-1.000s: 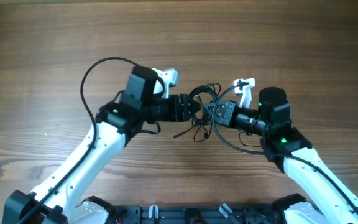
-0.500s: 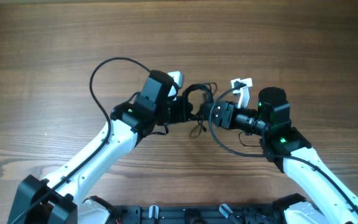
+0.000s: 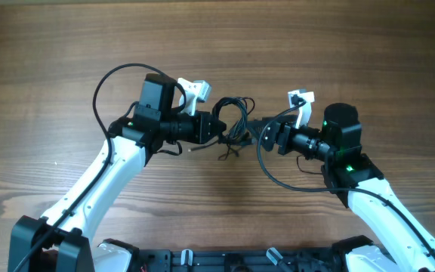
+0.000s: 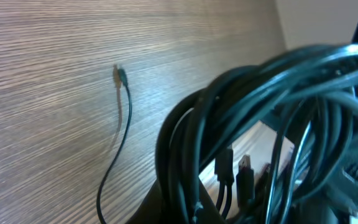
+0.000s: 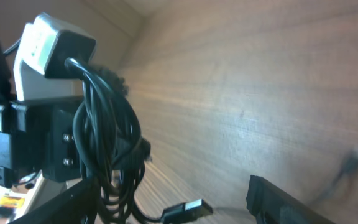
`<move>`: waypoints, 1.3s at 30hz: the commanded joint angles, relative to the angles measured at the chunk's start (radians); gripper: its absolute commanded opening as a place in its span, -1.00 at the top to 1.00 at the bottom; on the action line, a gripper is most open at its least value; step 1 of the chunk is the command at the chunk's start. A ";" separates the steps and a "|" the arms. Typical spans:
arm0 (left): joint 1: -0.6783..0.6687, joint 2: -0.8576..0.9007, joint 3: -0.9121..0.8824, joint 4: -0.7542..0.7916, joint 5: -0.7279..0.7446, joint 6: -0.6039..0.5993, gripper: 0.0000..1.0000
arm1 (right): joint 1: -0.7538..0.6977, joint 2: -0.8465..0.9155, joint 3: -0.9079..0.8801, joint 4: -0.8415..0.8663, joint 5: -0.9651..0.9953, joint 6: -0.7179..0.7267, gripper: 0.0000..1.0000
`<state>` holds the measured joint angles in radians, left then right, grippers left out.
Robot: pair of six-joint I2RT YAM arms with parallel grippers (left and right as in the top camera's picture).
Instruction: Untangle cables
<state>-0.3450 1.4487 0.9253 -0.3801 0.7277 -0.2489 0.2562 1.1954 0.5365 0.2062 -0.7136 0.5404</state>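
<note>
**Left arm drawn back; tangle goes with it**

Your left gripper (image 3: 219, 128) has pulled back leftward from the right gripper (image 3: 265, 134). The cables (image 3: 236, 119) go with it, bunched at its tip over the counter (image 3: 66, 45), one strand trailing. Whether its jaws are closed is hidden; I cannot tell. The right gripper stands wide, holding nothing. In my judgement, no cord is freed yet.

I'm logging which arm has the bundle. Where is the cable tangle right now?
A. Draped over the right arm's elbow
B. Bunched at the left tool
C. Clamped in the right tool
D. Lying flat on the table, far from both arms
B: the cables hang bunched from the left tool, lifted off the wood, while the right tool is spread wide and closed on nothing.
</note>
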 commanded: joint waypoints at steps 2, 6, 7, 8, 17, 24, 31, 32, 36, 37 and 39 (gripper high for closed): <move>0.000 -0.013 0.008 0.002 0.145 0.076 0.92 | -0.003 -0.006 0.006 0.056 0.030 -0.018 -0.56; 0.000 -0.013 0.008 0.002 0.185 0.085 0.92 | -0.003 -0.006 0.006 0.056 0.063 -0.017 -0.64; 0.000 -0.013 0.008 0.002 0.195 0.085 0.92 | -0.003 -0.006 0.006 0.055 0.063 -0.017 -0.65; 0.000 -0.013 0.008 0.002 0.204 0.086 0.92 | -0.003 -0.006 0.006 0.055 0.063 -0.017 -0.68; 0.001 -0.013 0.008 0.002 0.234 0.086 0.92 | -0.021 -0.006 0.006 -0.004 0.159 -0.067 -0.75; 0.002 -0.013 0.008 0.032 0.234 0.089 0.92 | -0.035 -0.006 0.006 -0.008 0.045 -0.156 -0.88; 0.001 -0.010 0.008 0.032 0.219 0.088 0.92 | -0.035 -0.006 0.006 0.035 -0.144 -0.148 -0.95; 0.001 -0.010 0.008 0.032 0.212 0.088 0.92 | -0.035 -0.006 0.006 0.053 -0.215 -0.137 -0.96; 0.001 -0.006 0.008 0.032 0.151 0.084 0.92 | -0.035 -0.006 0.006 0.051 -0.328 -0.096 -0.95; 0.002 -0.006 0.008 0.037 0.150 0.081 0.92 | -0.035 -0.006 0.005 0.034 -0.327 -0.098 -0.95; 0.002 -0.006 0.008 0.066 0.145 0.065 0.92 | -0.035 -0.006 0.005 0.018 -0.328 -0.098 -0.96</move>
<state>-0.3408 1.4487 0.9253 -0.3489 0.9035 -0.1841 0.2211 1.1938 0.5373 0.2367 -0.9466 0.4320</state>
